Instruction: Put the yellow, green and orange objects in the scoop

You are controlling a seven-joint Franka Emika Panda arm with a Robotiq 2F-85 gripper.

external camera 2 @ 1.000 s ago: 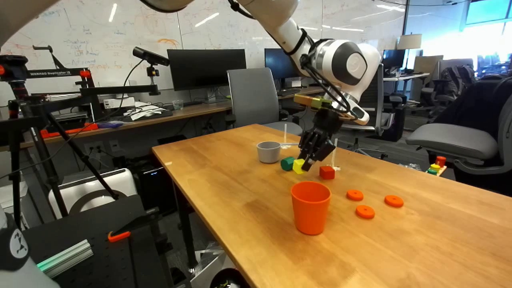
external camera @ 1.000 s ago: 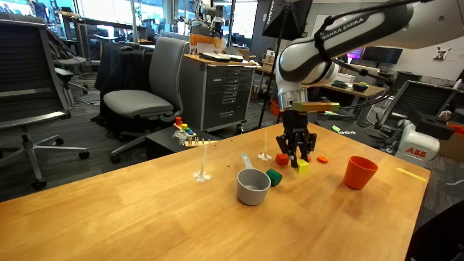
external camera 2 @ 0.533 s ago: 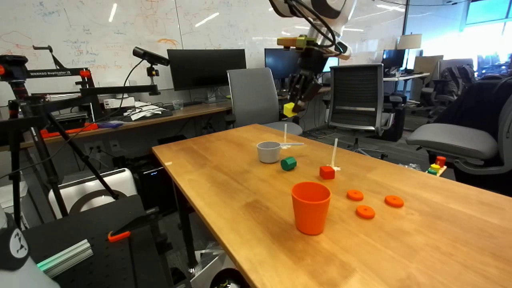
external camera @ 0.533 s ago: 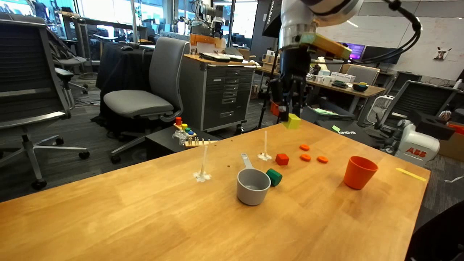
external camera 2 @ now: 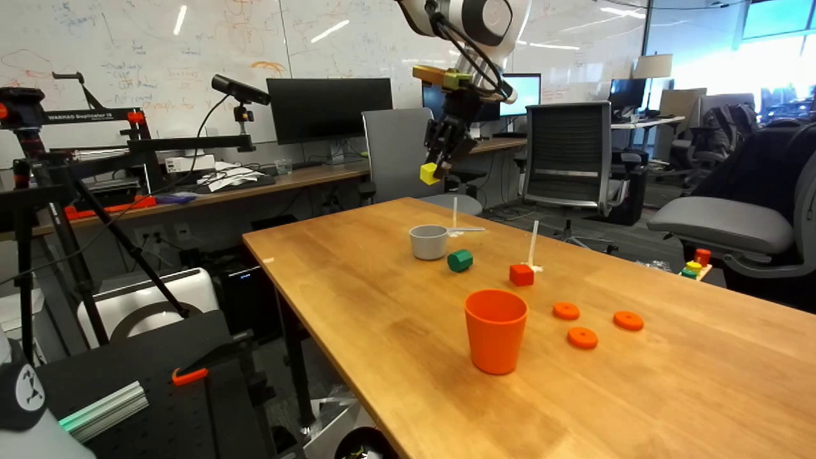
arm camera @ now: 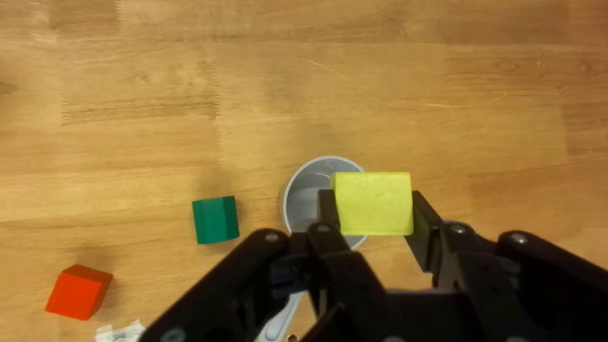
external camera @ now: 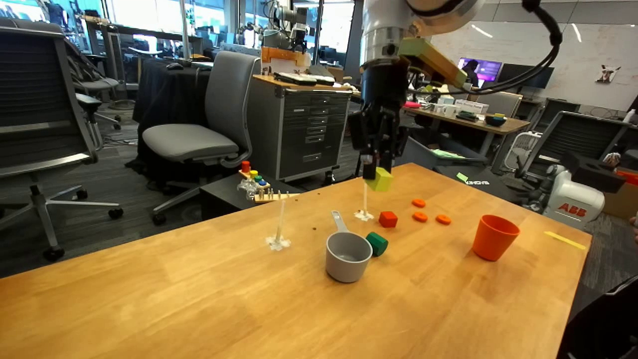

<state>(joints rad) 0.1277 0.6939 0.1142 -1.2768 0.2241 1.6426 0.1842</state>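
Table (external camera: pixel 199 289) — green block nearer scoop (external camera: pixel 344 269).

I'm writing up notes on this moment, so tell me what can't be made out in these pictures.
Wrist view: the yellow block and the gripper hide part of the scoop; the gripper also hides part of its handle.
Wrist view: the bottom edge cuts off a white patch.
In an exterior view: the scoop's near wall hides its floor.
In an exterior view: the whiteboard writing is too faint to read.

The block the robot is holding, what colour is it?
The block is yellow; it shows best in the wrist view.
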